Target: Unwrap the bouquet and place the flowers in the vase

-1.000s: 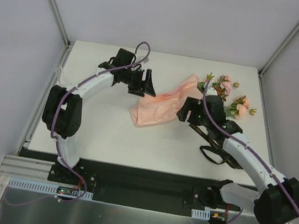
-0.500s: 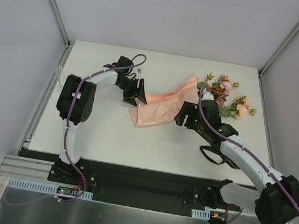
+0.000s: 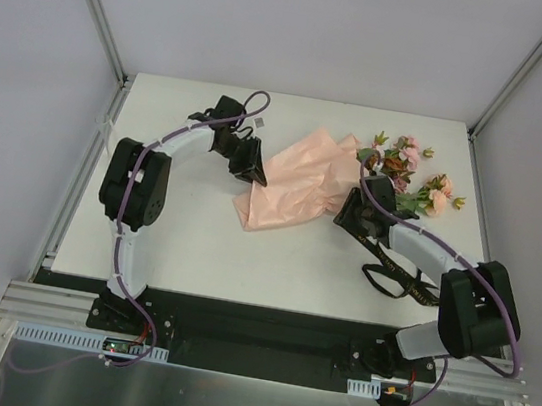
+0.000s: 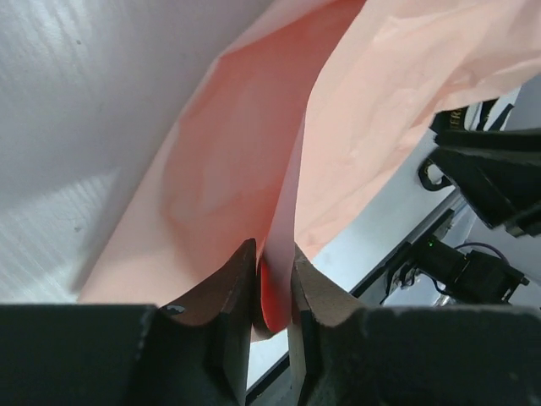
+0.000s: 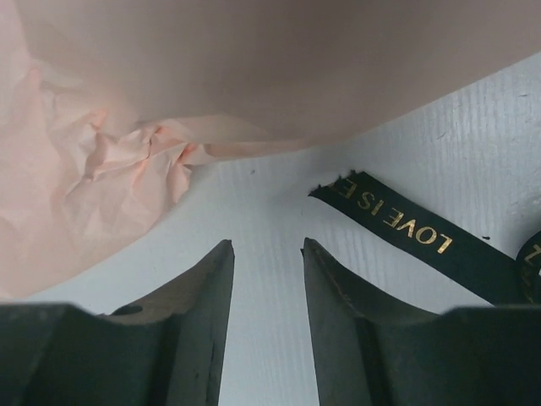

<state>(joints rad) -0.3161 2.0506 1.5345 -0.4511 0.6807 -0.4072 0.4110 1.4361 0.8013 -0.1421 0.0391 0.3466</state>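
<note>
Near right, the untied black ribbon point(image 5: 397, 225) lies on the white table point(image 3: 195, 243) beside the right gripper point(image 5: 267, 247), its jaws part-open and empty by the pink paper point(image 3: 299, 182). The left gripper point(image 4: 273, 250) pinches the paper's left edge, which is best drawn gently leftward, off the flowers point(image 3: 409, 172) lying far right. No vase is discernible.

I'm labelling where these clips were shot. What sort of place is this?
Probably a robotics lab test cell: bare white panel walls on aluminium frame posts enclose a white table, with a left arm and right arm bolted at its near edge.
</note>
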